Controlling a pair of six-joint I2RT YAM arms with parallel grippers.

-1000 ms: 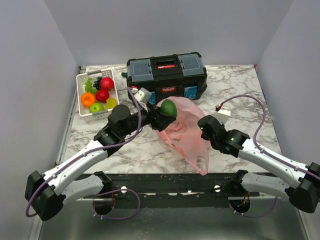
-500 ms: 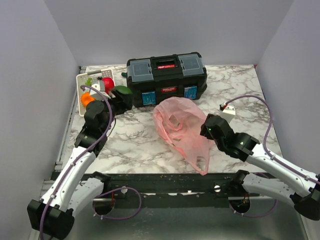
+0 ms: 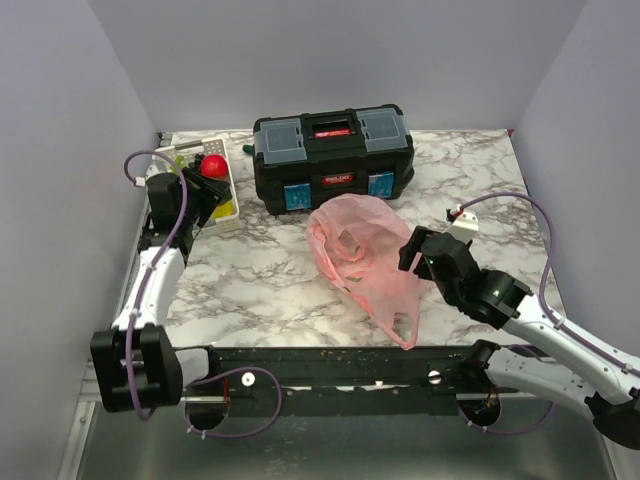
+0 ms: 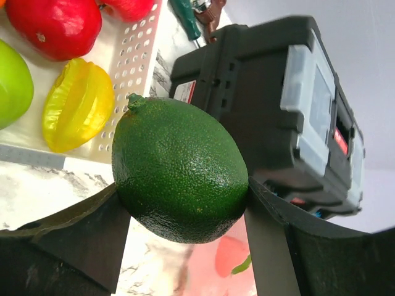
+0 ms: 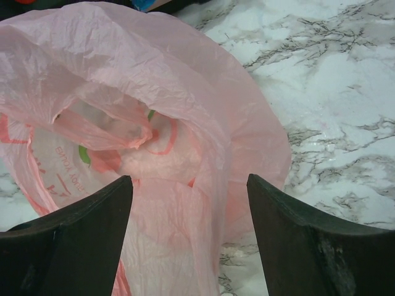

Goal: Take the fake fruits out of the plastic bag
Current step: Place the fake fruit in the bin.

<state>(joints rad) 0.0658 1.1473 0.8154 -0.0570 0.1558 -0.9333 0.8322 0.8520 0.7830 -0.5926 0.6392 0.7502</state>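
- Carrying the dark green fruit [image 4: 179, 169] to the white basket [image 4: 133, 68] is judged the step in hand; the fruit is clamped in the left gripper [image 3: 205, 195], just beside the basket's wall.
- It should be brought fully over the rim and lowered onto a free spot before release, so that rolling off is avoided.
- The plastic bag [image 3: 360, 250] lies crumpled on the tabletop [image 3: 260, 290]; the right gripper [image 5: 188, 182] is spread wide, empty, facing it.

White arms [image 3: 150, 285] with black joints [image 3: 480, 285] and purple cables [image 3: 546, 255].
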